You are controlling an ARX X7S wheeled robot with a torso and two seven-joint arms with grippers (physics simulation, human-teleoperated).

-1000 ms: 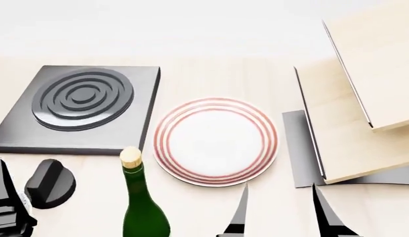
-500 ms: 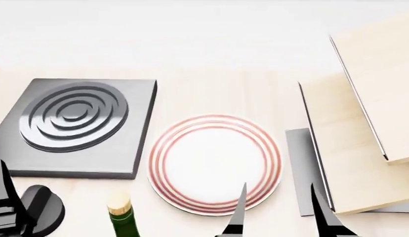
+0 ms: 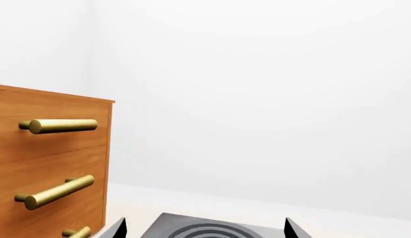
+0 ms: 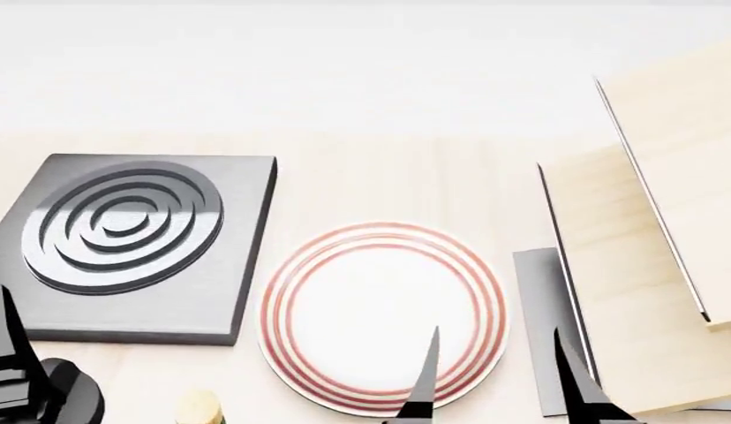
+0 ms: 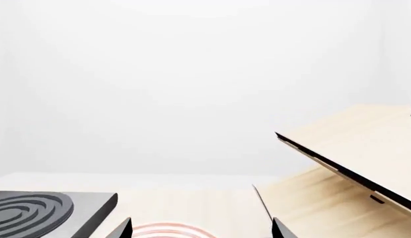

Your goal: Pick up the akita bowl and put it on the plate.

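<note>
The akita bowl appears in none of the three views, so its place cannot be told; the plate [image 4: 383, 318], white with concentric red rings round its rim, lies flat on the pale wooden table [image 4: 378, 177], with nothing on it; just to its left sits the dark grey square burner [image 4: 130, 247] with raised rings, close to the plate but apart from it; to the plate's right a grey sheet [image 4: 540, 327] lies under tilted light wood boards [image 4: 630, 265]. The right gripper [image 4: 495, 389] hangs over the plate's near right edge, its two dark fingers spread and nothing between them; the left gripper [image 4: 12, 371] shows only at the head view's lower left corner, and its wrist view shows both fingertips [image 3: 116, 229] wide apart and bare. A black knob [image 4: 69, 402] sits beside the left gripper; a cork bottle top [image 4: 199, 408] peeps up at the lower edge. The left wrist view also shows a wooden drawer unit [image 3: 50, 163] with brass bar handles [image 3: 60, 125].
</note>
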